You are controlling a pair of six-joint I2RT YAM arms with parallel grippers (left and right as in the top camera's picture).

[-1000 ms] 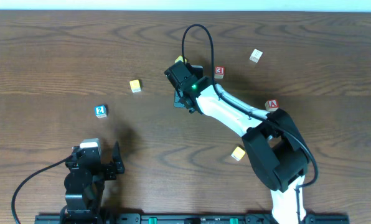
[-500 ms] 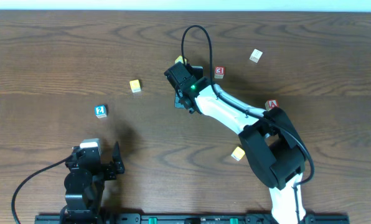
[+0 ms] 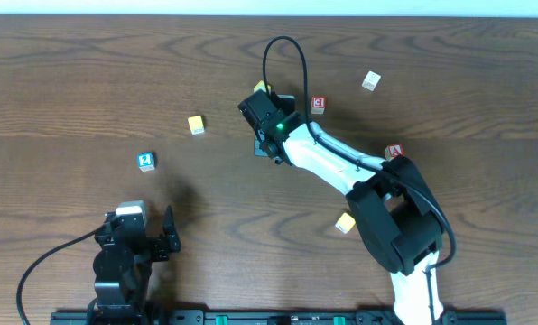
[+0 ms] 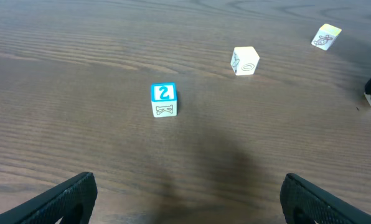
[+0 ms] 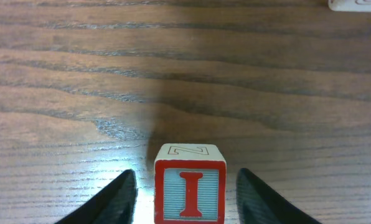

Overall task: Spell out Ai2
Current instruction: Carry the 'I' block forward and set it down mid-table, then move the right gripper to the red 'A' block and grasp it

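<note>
**Right wrist view.** I am holding my right gripper (image 5: 190,198) low over the dark brown wooden tabletop (image 5: 61,74), with its two black fingers (image 5: 124,200) standing apart. The red-framed wooden letter block marked "I" (image 5: 190,190) is sitting upright on the table squarely between them. Its lettered face is turning toward the camera. A narrow strip of bare wood is showing on either side, so neither finger is touching it. A pale block (image 5: 356,4) is lying well beyond, cut off at the top right edge.

**Overhead view.** My right arm is reaching to the middle of the far half of the table. Its wrist is covering the "I" block, so I cannot pick the block out from above. A small yellow block (image 3: 261,88) is peeking out just past the wrist. A red-faced block (image 3: 318,105) is lying near it, and a cream block (image 3: 370,81) is lying farther off. A red block bearing what looks like an "A" (image 3: 394,152) is showing partly from under my arm.

**Left wrist view.** My left gripper (image 4: 188,179) is hovering near my own edge of the table, with its fingers spread wide and holding nothing. The blue-framed wooden block marked "2" (image 4: 164,99) is sitting ahead of it, well apart. A yellowish block with a spiral drawing (image 4: 244,61) is lying farther on.
</note>
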